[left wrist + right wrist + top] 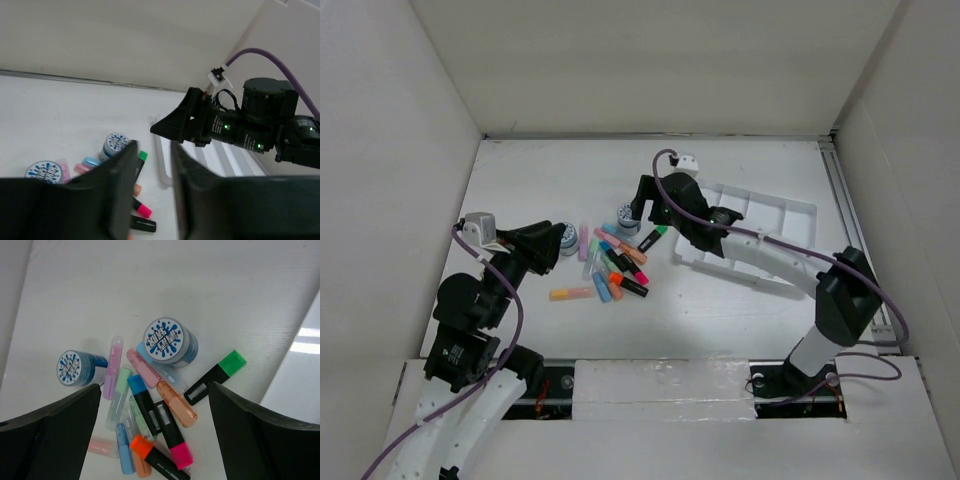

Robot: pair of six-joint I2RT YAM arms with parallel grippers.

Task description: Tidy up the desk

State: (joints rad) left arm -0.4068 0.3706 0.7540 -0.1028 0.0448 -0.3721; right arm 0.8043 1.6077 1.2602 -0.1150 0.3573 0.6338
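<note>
The desk (740, 300) is a white tabletop. A pile of several highlighters (615, 265) lies at its middle, pastel ones and black ones with coloured caps. Two round tubs with blue-and-white lids stand at the pile's far side, one (628, 216) right, one (568, 238) left. My right gripper (642, 205) hovers wide open and empty above the right tub (170, 340) and the pile (155, 425); it shows in the right wrist view (154, 387). My left gripper (552, 240) is high above the desk, slightly open and empty (154, 147).
A white compartmented tray (760, 215) lies right of the pile, under the right arm, and shows in the left wrist view (225, 160). A green-capped black highlighter (216, 376) lies nearest the tray. A peach highlighter (570, 294) lies apart at front left. White walls surround the desk.
</note>
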